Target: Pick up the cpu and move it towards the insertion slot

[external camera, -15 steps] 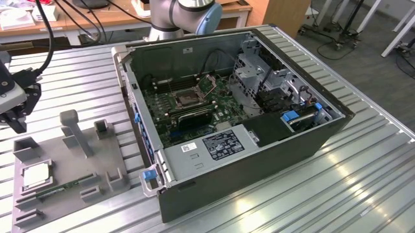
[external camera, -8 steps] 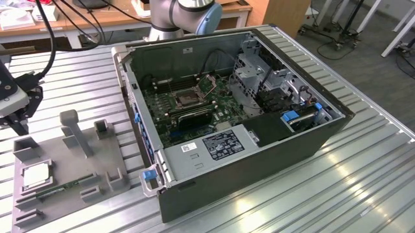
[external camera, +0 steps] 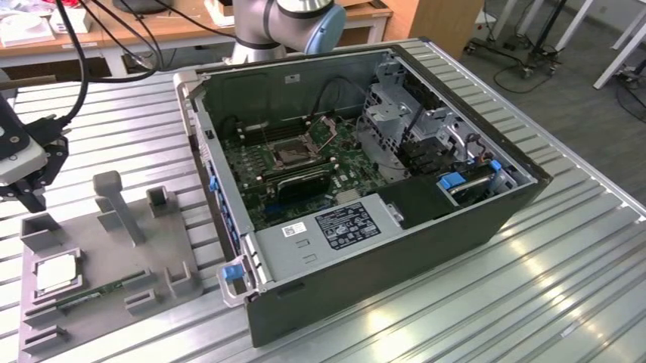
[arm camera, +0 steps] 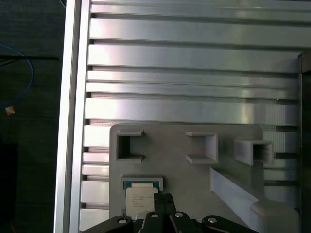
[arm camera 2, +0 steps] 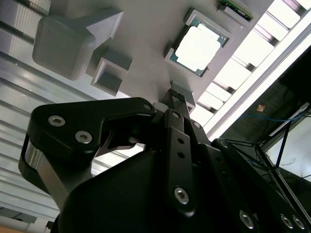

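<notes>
**Claw and cpu before pickup.** The claw [external camera: 33, 200] hangs over the grey plate [external camera: 151, 249] at the exterior view's left, its fingertips drawn together and holding nothing. The cpu [external camera: 56, 274] lies flat, silver top up, in a square pocket on the plate's near part, below the claw. In the first wrist view the joined tips [arm camera: 163, 198] point down at the chip's edge [arm camera: 137, 199], with a gap judged to remain between them.

The pocket's low walls hold the chip square at a fixed spot, presumably so it can be found and gripped reliably. A memory stick [external camera: 101, 291] rests in a narrow groove just beside it.

The slot [external camera: 293, 151] lies well apart toward the exterior view's right, on the green board inside the case [external camera: 454, 227]. The case lies on its side with the panel off, so the board faces up and is open to approach from above. The pickup is judged not yet made.

Plate and case rest on a counter [external camera: 565, 287] of ribbed aluminium slats, bright with glare. Beyond it are wooden desks, hanging black cables, grey floor and wheeled stands.
</notes>
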